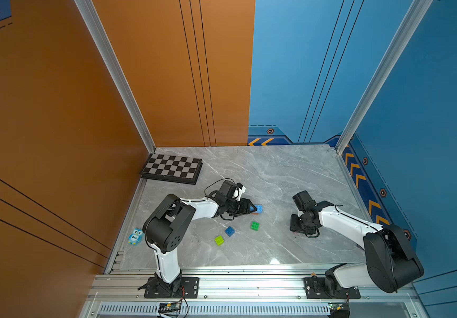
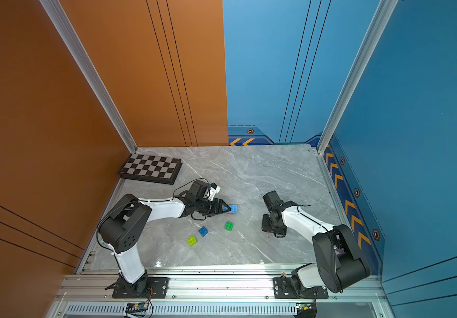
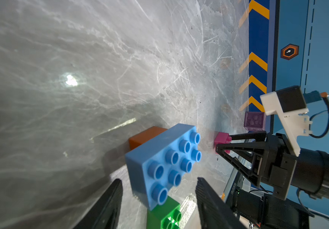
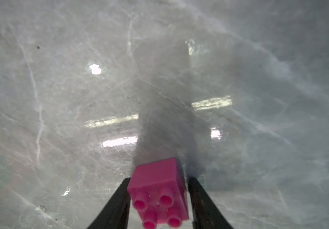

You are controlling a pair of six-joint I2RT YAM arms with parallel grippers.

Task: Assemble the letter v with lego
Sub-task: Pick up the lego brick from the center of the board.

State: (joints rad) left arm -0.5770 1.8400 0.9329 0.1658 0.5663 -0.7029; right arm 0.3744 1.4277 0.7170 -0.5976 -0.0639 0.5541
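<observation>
Where my left jaws stand: apart, straddling the light-blue brick (image 3: 159, 158), orange brick (image 3: 145, 136) touching it, mid counter (image 1: 277, 176).
Right jaws: close around the pink brick (image 4: 157, 184), 3 o'clock from there; clamped or not, I cannot tell.
Spare bricks: green brick (image 1: 254, 225) and dark blue brick (image 1: 229, 231), at 6 to 7 o'clock.
Risk: an off-centre squeeze may twist the pair apart.
</observation>
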